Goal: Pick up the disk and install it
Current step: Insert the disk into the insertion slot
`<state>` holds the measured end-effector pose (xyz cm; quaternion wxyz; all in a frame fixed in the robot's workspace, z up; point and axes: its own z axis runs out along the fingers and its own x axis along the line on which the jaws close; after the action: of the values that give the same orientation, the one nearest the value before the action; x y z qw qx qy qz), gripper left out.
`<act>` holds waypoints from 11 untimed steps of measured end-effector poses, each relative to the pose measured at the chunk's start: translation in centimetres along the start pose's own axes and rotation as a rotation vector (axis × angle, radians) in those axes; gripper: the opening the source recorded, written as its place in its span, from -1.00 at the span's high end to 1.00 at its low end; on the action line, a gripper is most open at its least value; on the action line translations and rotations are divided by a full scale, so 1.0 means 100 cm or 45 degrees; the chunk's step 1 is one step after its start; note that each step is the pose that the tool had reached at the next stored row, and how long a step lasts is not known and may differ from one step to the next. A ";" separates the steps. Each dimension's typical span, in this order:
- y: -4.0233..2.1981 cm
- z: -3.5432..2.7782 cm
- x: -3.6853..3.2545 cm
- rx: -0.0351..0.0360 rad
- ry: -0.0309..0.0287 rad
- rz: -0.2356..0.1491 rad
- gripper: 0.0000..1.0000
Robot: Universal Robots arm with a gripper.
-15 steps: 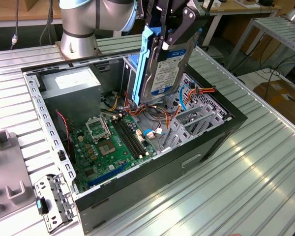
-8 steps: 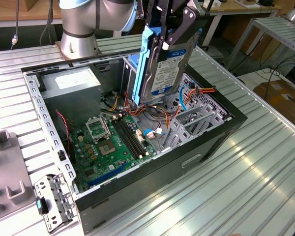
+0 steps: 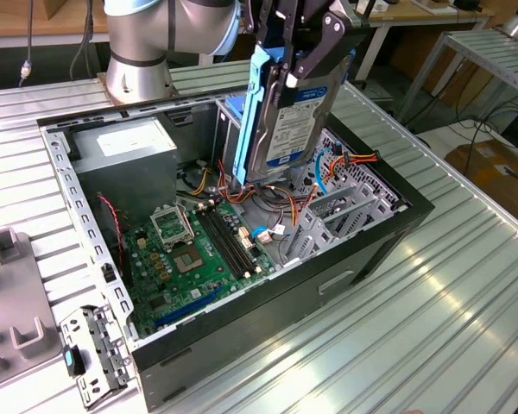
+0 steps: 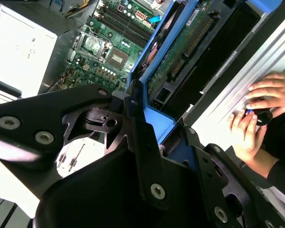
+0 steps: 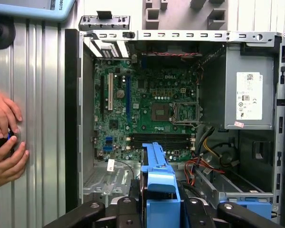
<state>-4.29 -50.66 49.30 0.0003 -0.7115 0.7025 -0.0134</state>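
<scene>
1. The end effector (image 3: 304, 60) hung over the open computer case (image 3: 268, 345), its fingers clamped on the upper end of the disk (image 3: 285, 121).
2. The disk was up in the air, standing on end and slightly tilted. Its white-and-blue label faced the exterior camera, with a blue side rail (image 3: 246, 112) along its left edge.
3. Its lower end dipped toward the tangle of coloured cables (image 3: 276, 194) at the far side of the case, above the green motherboard (image 3: 190, 259).
4. The second wrist view looked along the disk (image 4: 180, 52) and showed its green circuit-board underside, with black fingers (image 4: 147, 147) pressed against the blue rail.
5. The grey power supply (image 3: 125, 147) with its white sticker sat in the far corner of the case, on the exterior view's left.
6. The case lay on its side on the ribbed metal table (image 3: 432, 328).
7. A person's hands (image 5: 4, 137) rested on the table just beside the case's black wall, cupped around a small dark object.
</scene>
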 end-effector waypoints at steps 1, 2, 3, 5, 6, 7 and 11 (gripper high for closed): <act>-0.0014 0.0003 0.0028 0.0000 -0.0001 0.000 0.26; -0.0030 0.0005 0.0058 0.0000 -0.0001 0.000 0.26; -0.0042 0.0007 0.0079 0.0000 -0.0002 0.000 0.26; -0.0088 0.0016 0.0163 0.0000 -0.0001 0.000 0.26; -0.0103 0.0020 0.0189 0.0000 -0.0002 0.000 0.26; -0.0115 0.0022 0.0211 0.0000 -0.0002 0.000 0.26; -0.0216 0.0040 0.0331 -0.0001 -0.0001 0.000 0.26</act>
<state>-2.07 -53.94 49.01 0.0003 -0.7115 0.7025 -0.0133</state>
